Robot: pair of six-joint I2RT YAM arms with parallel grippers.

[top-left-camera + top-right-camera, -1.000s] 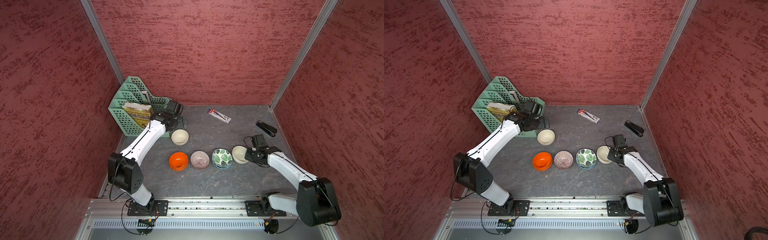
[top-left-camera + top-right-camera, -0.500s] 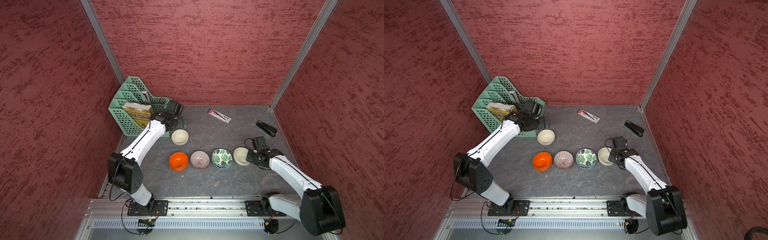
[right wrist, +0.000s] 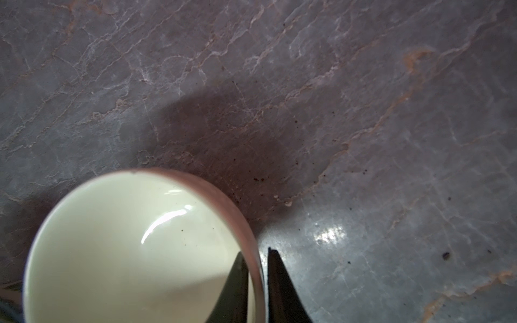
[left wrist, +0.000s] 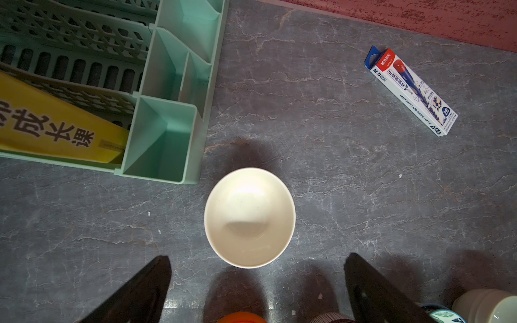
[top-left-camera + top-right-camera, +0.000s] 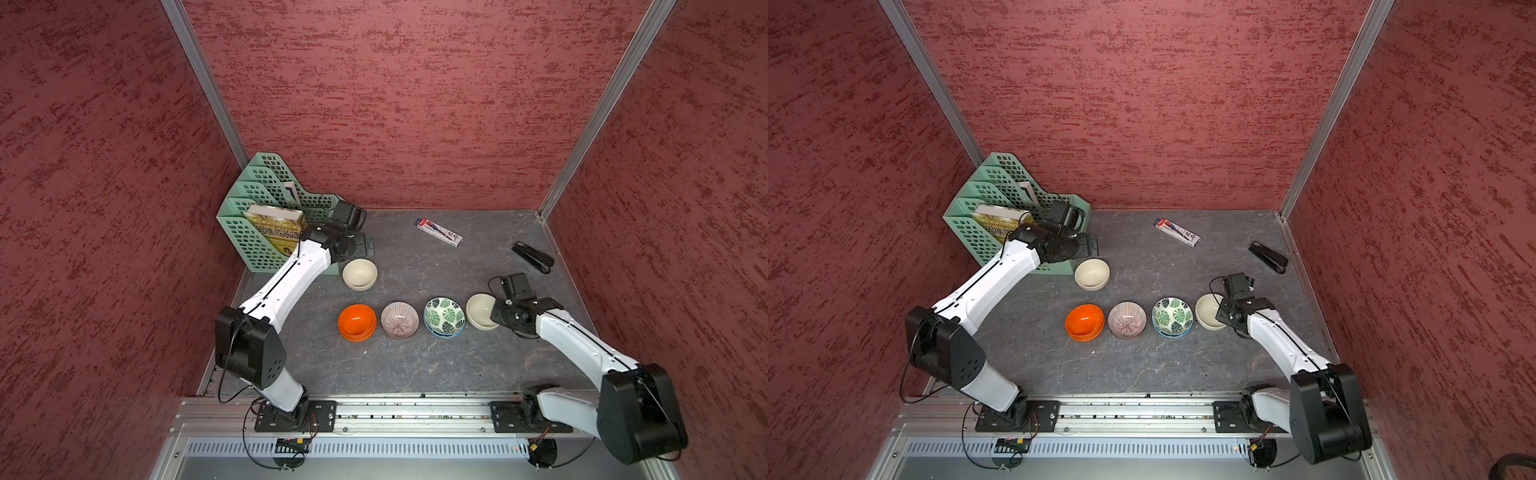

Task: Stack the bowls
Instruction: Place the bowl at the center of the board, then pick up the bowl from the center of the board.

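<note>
Bowls sit at five spots on the grey counter [image 5: 415,374] in both top views. A row of four runs across the middle of the frame. From its left end these are an orange pair [image 5: 356,322] nested with two rims showing, one striped bowl [image 5: 400,320] (whether another hides under it I cannot tell), a leaf-pattern bowl [image 5: 444,316] seated in a second blue rim, and the right cream bowl [image 5: 480,311] just beside it. The upper cream bowl [image 5: 360,274] stands alone above the row's left end, near the corner of one green file organizer [image 5: 249,245].

One book [image 5: 276,226] leans in that organizer, which fills the upper-left corner of the counter. One pen box [image 5: 438,232] lies near the back wall, and one black stapler [image 5: 532,257] lies close to the right wall.

The left gripper [image 5: 365,246] hangs well above the upper cream bowl, its jaws spread wide with nothing between them. In the right wrist view the right gripper [image 3: 255,250] straddles the right cream bowl's wall, one finger inside and one outside, with only a narrow gap. Whether it presses the wall I cannot tell.

Open counter lies in a broad strip between the row and the rail at the lower edge. There is also a bare patch between the pen box and the row.
</note>
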